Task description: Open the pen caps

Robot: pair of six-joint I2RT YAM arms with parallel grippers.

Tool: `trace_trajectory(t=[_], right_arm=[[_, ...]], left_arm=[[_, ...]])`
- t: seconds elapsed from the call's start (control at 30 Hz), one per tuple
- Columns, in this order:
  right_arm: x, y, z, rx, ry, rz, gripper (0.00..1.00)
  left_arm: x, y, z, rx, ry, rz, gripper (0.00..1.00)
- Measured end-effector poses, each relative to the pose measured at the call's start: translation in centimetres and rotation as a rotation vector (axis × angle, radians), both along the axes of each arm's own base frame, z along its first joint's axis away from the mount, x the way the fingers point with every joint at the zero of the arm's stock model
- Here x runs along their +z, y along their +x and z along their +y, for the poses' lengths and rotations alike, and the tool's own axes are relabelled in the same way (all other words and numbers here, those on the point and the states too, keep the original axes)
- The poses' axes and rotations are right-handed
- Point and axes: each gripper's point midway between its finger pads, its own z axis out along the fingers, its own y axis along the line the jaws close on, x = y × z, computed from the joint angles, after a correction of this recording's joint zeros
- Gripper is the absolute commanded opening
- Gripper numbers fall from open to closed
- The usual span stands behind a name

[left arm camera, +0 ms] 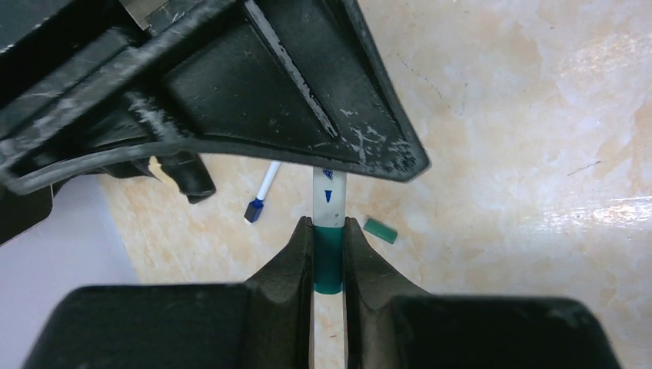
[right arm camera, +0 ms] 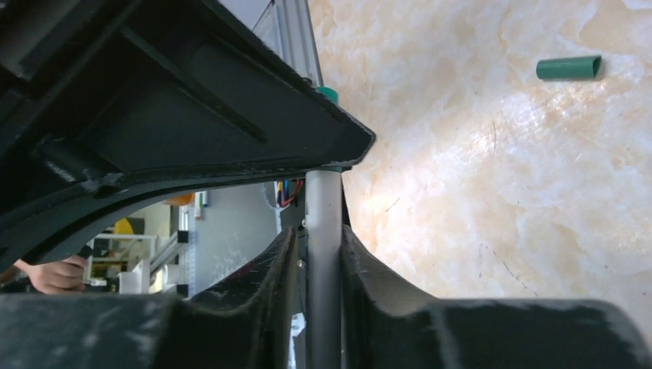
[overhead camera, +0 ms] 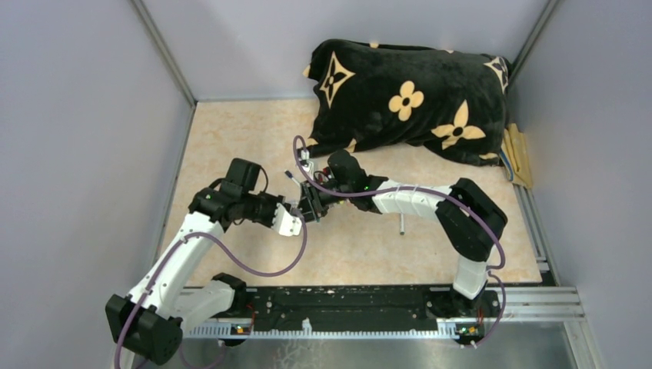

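Observation:
Both grippers meet over the middle of the table and hold one pen between them. My left gripper (overhead camera: 300,214) is shut on the pen's teal cap (left arm camera: 328,260); in the left wrist view (left arm camera: 329,224) both jaws press against the cap's sides. The pale grey barrel (left arm camera: 329,201) runs from the cap into my right gripper (overhead camera: 315,201). In the right wrist view that gripper (right arm camera: 319,234) is shut on the grey barrel (right arm camera: 324,215). The cap still sits on the barrel. A loose green cap (left arm camera: 380,230) lies on the table; it also shows in the right wrist view (right arm camera: 569,68).
A blue-capped pen (left arm camera: 261,196) lies on the table behind the grippers. Another small pen (overhead camera: 400,224) lies under the right arm. The black flower-patterned pillow (overhead camera: 407,100) fills the back right corner, with a yellow cloth (overhead camera: 519,157) beside it. Grey walls close in on both sides.

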Motion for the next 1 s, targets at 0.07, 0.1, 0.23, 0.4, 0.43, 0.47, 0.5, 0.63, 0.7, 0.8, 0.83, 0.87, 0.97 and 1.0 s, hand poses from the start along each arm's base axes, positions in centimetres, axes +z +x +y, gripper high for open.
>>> trace_trajectory(t=[0.07, 0.1, 0.23, 0.4, 0.43, 0.47, 0.5, 0.63, 0.7, 0.8, 0.83, 0.87, 0.97, 1.0], right_arm=[[-0.1, 0.1, 0.0, -0.004, -0.002, 0.0, 0.0], [-0.1, 0.1, 0.0, -0.008, -0.004, 0.002, 0.0], [-0.1, 0.3, 0.0, -0.014, 0.0, -0.003, 0.0], [-0.3, 0.3, -0.1, -0.014, -0.003, -0.004, 0.0], [-0.3, 0.3, -0.1, -0.015, -0.004, -0.003, 0.0], [-0.3, 0.3, -0.1, -0.015, -0.003, -0.004, 0.0], [-0.4, 0.3, -0.2, -0.014, -0.004, -0.003, 0.0], [-0.5, 0.1, -0.4, -0.014, -0.008, 0.0, 0.0], [-0.6, 0.1, -0.4, -0.014, -0.01, 0.002, 0.0], [-0.7, 0.1, -0.4, -0.017, -0.012, 0.001, 0.0], [-0.7, 0.2, -0.4, -0.019, -0.012, 0.0, 0.0], [-0.7, 0.2, -0.4, -0.02, -0.012, 0.0, 0.0], [-0.9, 0.5, -0.6, -0.036, -0.018, -0.003, 0.0], [-1.1, 0.6, -0.7, -0.044, -0.023, -0.004, 0.0]], left_arm=[[0.1, -0.1, -0.1, 0.002, -0.004, 0.004, 0.26], [0.3, -0.1, -0.1, 0.003, -0.004, 0.003, 0.4], [0.1, -0.2, 0.0, 0.0, 0.002, 0.01, 0.64], [-0.2, -0.5, 0.3, 0.001, 0.012, 0.01, 0.51], [-0.2, -0.5, 0.3, 0.001, 0.012, 0.01, 0.46], [-0.2, -0.5, 0.3, 0.0, 0.012, 0.007, 0.41], [-0.2, -0.5, 0.3, -0.002, 0.014, 0.004, 0.36], [-0.2, -0.2, 0.5, -0.004, 0.027, -0.012, 0.22], [-0.1, 0.0, 0.4, -0.007, 0.028, -0.026, 0.12], [-0.2, 0.2, 0.4, -0.012, 0.036, -0.037, 0.0], [-0.2, 0.2, 0.4, -0.013, 0.038, -0.041, 0.0], [-0.2, 0.3, 0.4, -0.014, 0.041, -0.044, 0.0], [-0.4, 0.5, 0.4, -0.015, 0.046, -0.056, 0.0], [-0.7, 0.6, 0.4, -0.015, 0.046, -0.061, 0.0]])
